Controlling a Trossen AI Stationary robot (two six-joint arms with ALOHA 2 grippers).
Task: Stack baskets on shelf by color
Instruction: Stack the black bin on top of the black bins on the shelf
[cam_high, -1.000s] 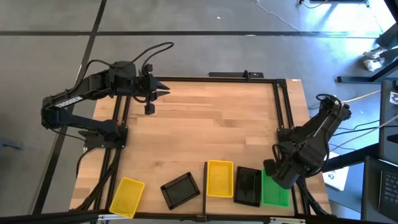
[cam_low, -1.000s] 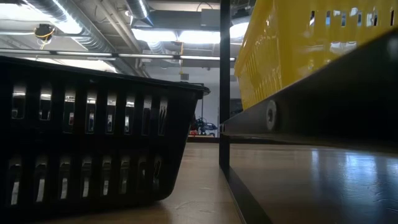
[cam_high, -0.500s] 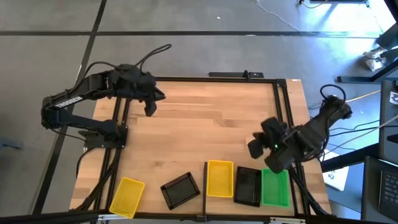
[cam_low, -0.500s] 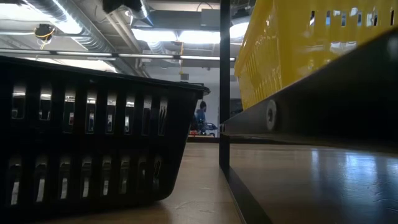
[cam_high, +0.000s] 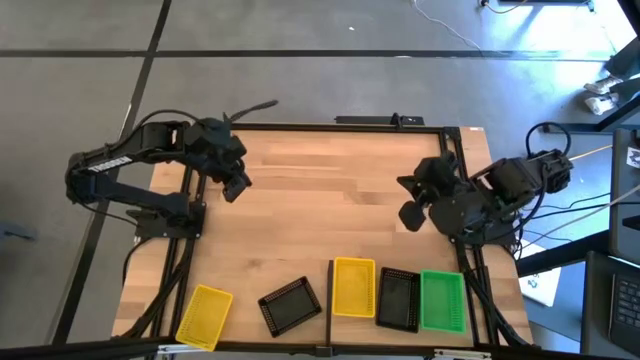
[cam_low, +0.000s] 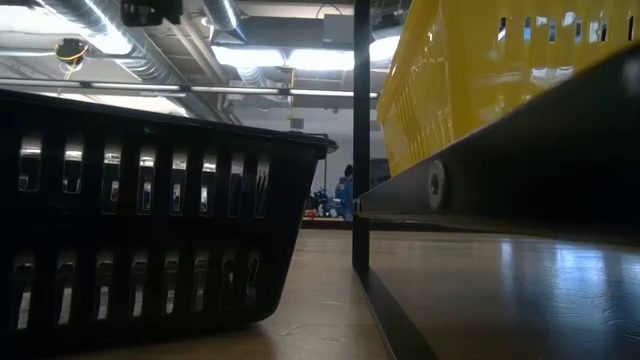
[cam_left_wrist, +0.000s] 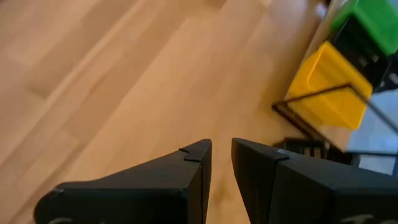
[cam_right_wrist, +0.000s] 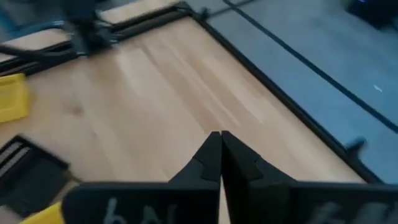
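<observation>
Five baskets lie along the table's near edge. A yellow basket (cam_high: 204, 315) and a black basket (cam_high: 290, 304) rest flat on the tabletop. Right of a thin black bar (cam_high: 330, 290), on the shelf (cam_low: 500, 190), sit a yellow basket (cam_high: 353, 287), a black basket (cam_high: 398, 298) and a green basket (cam_high: 442, 300) side by side. My left gripper (cam_high: 237, 185) hangs over the far left of the table, with a narrow gap between its fingers (cam_left_wrist: 221, 149) and nothing in it. My right gripper (cam_high: 410, 200) is shut and empty (cam_right_wrist: 219, 140), raised over the table's right side.
A black frame (cam_high: 455, 170) runs along the table's right and far edges. Bare planks (cam_high: 330, 200) fill the middle of the table. In the low view the black basket (cam_low: 150, 220) and the yellow one (cam_low: 500, 70) fill the foreground. A person (cam_low: 345, 190) stands far off.
My right gripper has risen from above the green basket and swung toward the far edge and the table's middle, rolling as it went; the green basket now shows whole on the shelf. My left gripper has rolled and tipped downward, shifting a little toward the near edge.
</observation>
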